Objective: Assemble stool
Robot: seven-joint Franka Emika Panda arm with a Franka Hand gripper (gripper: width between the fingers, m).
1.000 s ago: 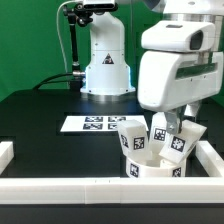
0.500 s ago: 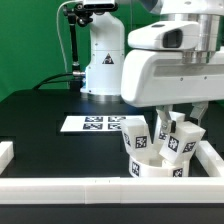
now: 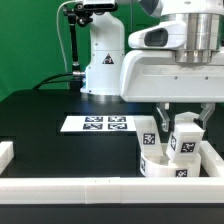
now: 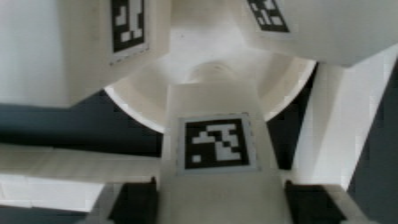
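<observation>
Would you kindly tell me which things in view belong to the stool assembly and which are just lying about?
Belonging to the job:
- round thick white plastic stool seat
- short blocky white tagged legs
- pincer, shut on one leg

Just lying about:
- flat white marker board
- long white border rails

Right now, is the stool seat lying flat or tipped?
Flat. The seat rests on the table in the exterior view, its legs pointing up.
</observation>
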